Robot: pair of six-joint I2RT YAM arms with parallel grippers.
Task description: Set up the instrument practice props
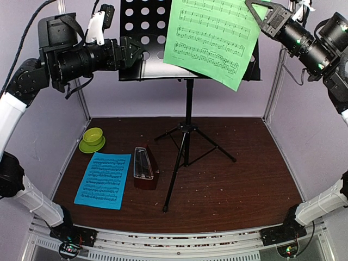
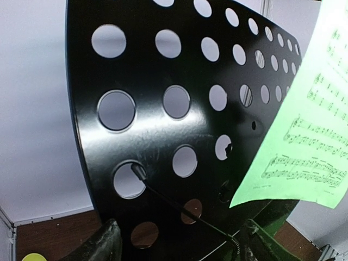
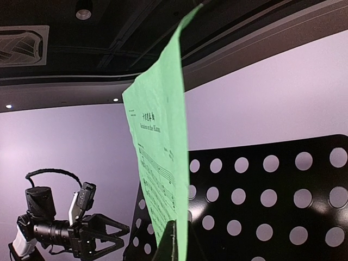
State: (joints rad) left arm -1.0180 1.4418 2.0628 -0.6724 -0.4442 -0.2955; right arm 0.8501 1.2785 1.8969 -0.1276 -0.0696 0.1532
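The black music stand [image 1: 188, 109] rises mid-table, its hole-punched desk [image 1: 147, 38] at the top. My right gripper [image 1: 251, 4] is shut on the right edge of the green sheet [image 1: 215, 38], which hangs tilted before the desk's right half. In the right wrist view the sheet [image 3: 163, 163], seen at an angle, runs up from the pinched fingers [image 3: 173, 244]. My left gripper [image 1: 137, 53] is open at the desk's left edge, empty; its fingers [image 2: 103, 242] are in front of the desk's lower left part. The blue sheet [image 1: 103, 179] lies flat at front left, with the reddish-brown metronome [image 1: 145, 167] beside it.
A small lime-green bowl [image 1: 92, 139] sits at the back left of the brown table [image 1: 244, 185]. The stand's tripod legs [image 1: 179, 163] spread over the middle. Lilac walls close the left, back and right. A thin wire page holder [image 2: 163, 196] crosses the desk's lower face.
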